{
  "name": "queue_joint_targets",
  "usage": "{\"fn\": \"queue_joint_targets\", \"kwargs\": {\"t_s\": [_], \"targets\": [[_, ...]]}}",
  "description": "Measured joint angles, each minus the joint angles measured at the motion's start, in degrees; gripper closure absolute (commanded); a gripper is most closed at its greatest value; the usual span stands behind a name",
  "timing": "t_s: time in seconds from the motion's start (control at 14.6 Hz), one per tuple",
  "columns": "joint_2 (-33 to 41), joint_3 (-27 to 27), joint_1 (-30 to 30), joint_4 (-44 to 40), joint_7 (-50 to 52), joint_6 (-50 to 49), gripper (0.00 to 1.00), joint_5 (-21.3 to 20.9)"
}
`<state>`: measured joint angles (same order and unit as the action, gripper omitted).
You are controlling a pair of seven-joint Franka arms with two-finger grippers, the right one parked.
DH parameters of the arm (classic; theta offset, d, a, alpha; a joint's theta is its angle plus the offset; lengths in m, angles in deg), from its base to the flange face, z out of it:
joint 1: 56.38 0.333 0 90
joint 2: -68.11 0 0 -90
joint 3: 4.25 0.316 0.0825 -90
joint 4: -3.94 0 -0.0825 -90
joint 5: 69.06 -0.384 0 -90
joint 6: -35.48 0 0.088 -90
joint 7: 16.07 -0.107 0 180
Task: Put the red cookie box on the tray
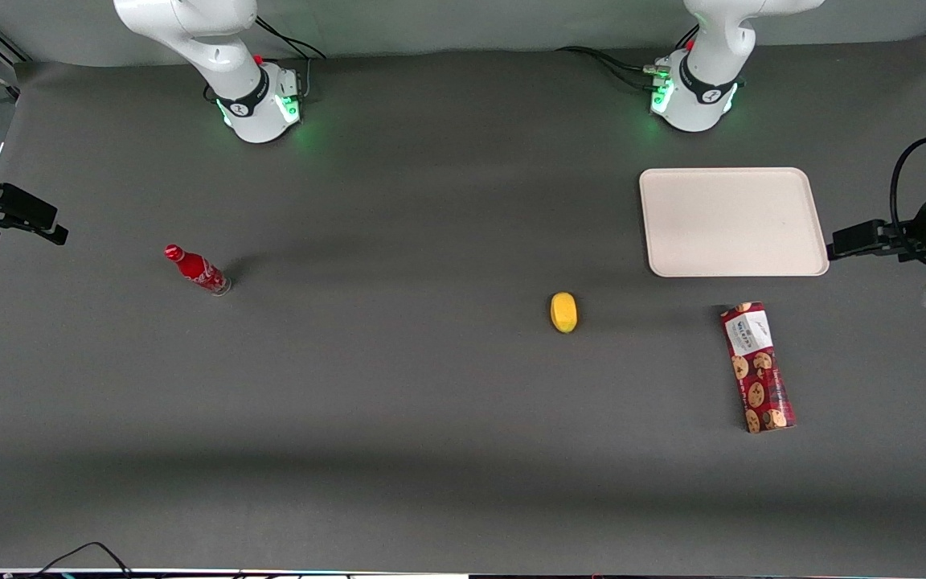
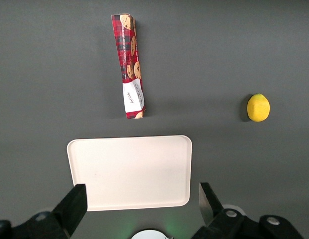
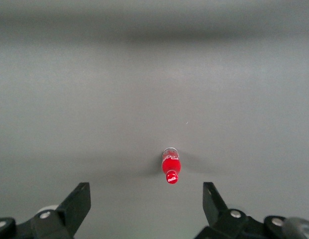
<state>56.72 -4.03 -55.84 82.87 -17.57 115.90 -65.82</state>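
Observation:
The red cookie box lies flat on the grey table, nearer to the front camera than the tray, its white label end toward the tray. It also shows in the left wrist view. The cream tray is bare and lies in front of the working arm's base; it also shows in the left wrist view. My left gripper hangs high above the tray's edge nearest the base, open and empty, well apart from the box. In the front view the gripper shows at the working arm's end of the table.
A yellow lemon lies near the table's middle, beside the box, and shows in the left wrist view. A small red bottle lies toward the parked arm's end. The working arm's base stands close to the tray.

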Motion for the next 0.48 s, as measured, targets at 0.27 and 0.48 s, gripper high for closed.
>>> {"fn": "queue_joint_targets", "kwargs": {"t_s": [0.27, 0.48], "targets": [[0.26, 0.03, 0.03, -0.07, -0.01, -1.28, 0.0, -0.16], [0.3, 0.36, 0.09, -0.08, -0.01, -0.53, 0.0, -0.46]]}}
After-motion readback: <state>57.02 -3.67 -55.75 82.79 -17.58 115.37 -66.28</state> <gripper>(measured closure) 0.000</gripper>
